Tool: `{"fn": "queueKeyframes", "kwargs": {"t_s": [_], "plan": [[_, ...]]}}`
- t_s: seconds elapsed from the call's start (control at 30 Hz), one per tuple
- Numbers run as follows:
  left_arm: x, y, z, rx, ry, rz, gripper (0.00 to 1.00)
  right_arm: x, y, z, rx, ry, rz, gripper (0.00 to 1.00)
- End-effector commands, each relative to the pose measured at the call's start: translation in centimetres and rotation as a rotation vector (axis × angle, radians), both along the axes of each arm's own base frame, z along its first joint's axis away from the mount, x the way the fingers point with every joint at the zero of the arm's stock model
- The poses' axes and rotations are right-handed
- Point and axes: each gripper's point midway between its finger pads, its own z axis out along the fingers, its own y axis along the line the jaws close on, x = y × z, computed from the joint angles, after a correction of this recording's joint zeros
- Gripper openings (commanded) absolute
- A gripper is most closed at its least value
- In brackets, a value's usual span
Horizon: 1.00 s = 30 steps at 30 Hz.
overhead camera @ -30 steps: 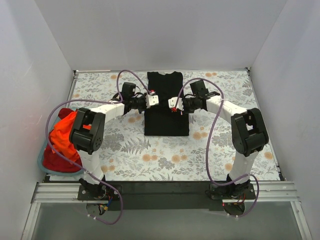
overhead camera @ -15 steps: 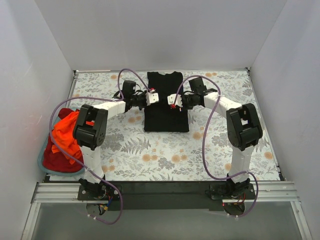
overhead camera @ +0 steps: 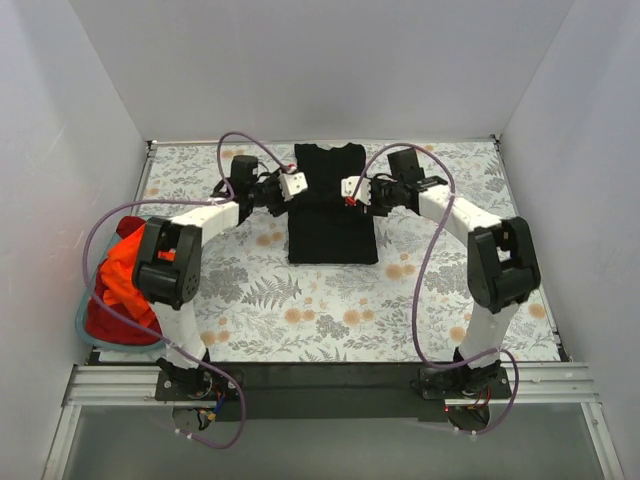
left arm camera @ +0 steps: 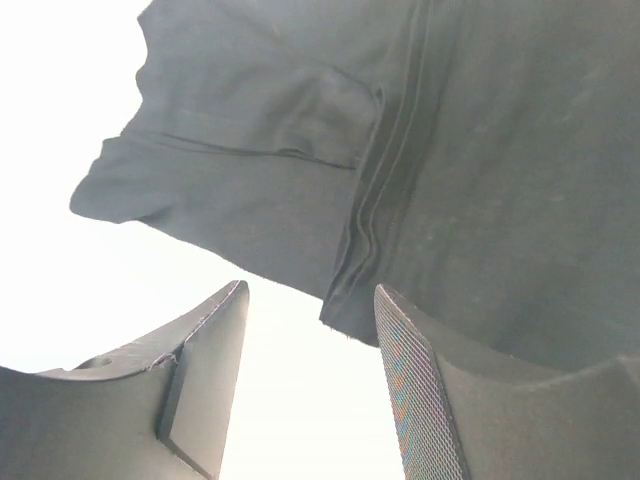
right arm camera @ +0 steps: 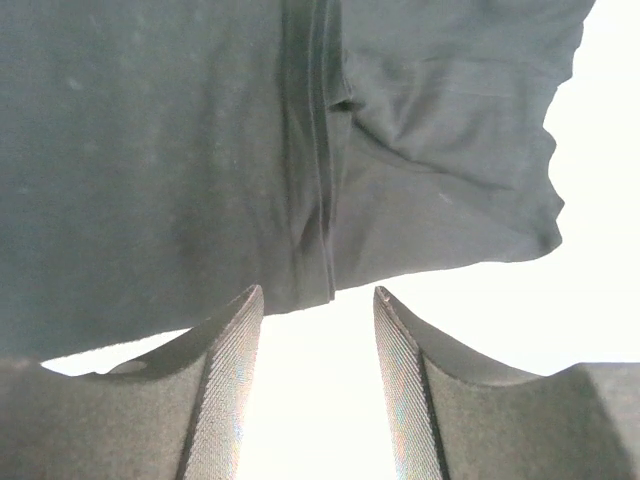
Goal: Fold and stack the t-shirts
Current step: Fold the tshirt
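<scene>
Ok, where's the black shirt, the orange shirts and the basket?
black shirt (overhead camera: 333, 225), top view, middle of the cloth
orange shirts (overhead camera: 118, 268), top view, middle of the heap
basket (overhead camera: 80, 325), top view, left rim

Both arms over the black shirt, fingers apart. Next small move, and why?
Probably lift both arms clear: the left fingers and right fingers stand apart, empty, and the black shirt lies flat as a long strip, already folded crosswise once.

Left claw (overhead camera: 296, 185) parted, right claw (overhead camera: 349, 187) parted, both empty
</scene>
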Motion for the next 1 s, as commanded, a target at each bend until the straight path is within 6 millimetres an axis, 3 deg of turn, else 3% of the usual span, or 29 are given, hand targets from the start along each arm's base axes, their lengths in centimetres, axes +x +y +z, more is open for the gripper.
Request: {"fn": "queueKeyframes", "kwargs": {"t_s": [0.0, 0.03, 0.1, 0.17, 0.2, 0.23, 0.4, 0.47, 0.63, 0.83, 0.97], "plan": [[-4.2, 0.1, 5.7, -0.089, -0.022, -0.049, 0.52, -2.8, -0.6, 4.6, 0.082, -0.036, -0.011, 0.53], [-5.6, 0.3, 7.5, -0.102, -0.06, -0.068, 0.52, -4.1, -0.8, 5.5, 0.09, -0.038, -0.003, 0.53], [-8.8, 0.5, 5.0, -0.081, 0.006, -0.091, 0.53, -6.6, -1.1, 4.1, 0.093, 0.02, 0.014, 0.51], [-10.8, 0.4, 4.4, -0.078, 0.028, -0.104, 0.53, -8.4, -1.1, 3.8, 0.09, 0.036, 0.033, 0.51], [-11.6, 0.2, 3.9, -0.076, 0.042, -0.115, 0.53, -9.5, -1.2, 2.5, 0.079, 0.067, 0.038, 0.51], [-13.0, 0.1, 2.5, -0.069, 0.076, -0.13, 0.54, -10.2, -1.2, 2.3, 0.074, 0.075, 0.042, 0.51], [-16.6, -0.7, -0.8, -0.024, 0.128, -0.161, 0.58, -14.0, -0.6, -1.4, -0.004, 0.105, 0.091, 0.49], [-16.7, -0.7, -1.6, -0.014, 0.1, -0.156, 0.59, -15.1, -0.9, -3.3, -0.028, 0.126, 0.095, 0.48], [-16.6, -1.1, -3.2, 0.009, 0.104, -0.151, 0.59, -14.5, -1.2, -5.7, -0.071, 0.145, 0.071, 0.46], [-16.6, -0.9, -5.1, 0.048, 0.108, -0.169, 0.58, -14.1, -1.1, -6.9, -0.078, 0.157, 0.063, 0.43], [-16.6, -0.7, -6.0, 0.071, 0.111, -0.173, 0.56, -14.0, -0.9, -6.2, -0.064, 0.148, 0.061, 0.43]]}}
